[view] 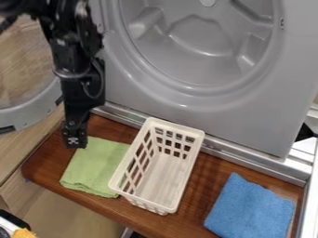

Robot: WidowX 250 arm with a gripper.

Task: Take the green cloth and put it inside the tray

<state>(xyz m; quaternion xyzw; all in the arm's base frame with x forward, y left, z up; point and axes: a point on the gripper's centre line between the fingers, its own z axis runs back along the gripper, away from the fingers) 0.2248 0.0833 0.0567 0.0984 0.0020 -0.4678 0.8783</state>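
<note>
Green cloth (94, 162): soft-looking fabric, lightly textured, folded to a rough rectangle, lower corners rounded, lying outside the tray (162, 175), on its left side. Tray is off-white plastic, long and narrow, deep walls cut with rows of squarish holes, smooth rim, solid-looking pale floor; some green shows through the holes of its left wall, so cloth and tray are very close, maybe touching, hard to say from this angle. My gripper (74, 139) hangs down at the cloth's upper left corner, black, hard-edged, a small pale patterned mark on its end; I can't tell whether it is open or closed, or whether it has hold of anything. Both sit over a wooden board (200, 191), reddish brown, streaky grain, rounded left corner. Blue cloth (249, 207) on the board to the right, fuzzy, four-sided, apart from the tray. In the way: the tray's tall left wall, between the green cloth and the inside; behind, a smooth grey panel (248, 125) with a big round recess, shiny metal rail (251, 165) along its foot. Round grey-framed door (38, 110) at the left, beside my arm. Orange fuzzy bit (23, 233) in the bottom left corner.
</note>
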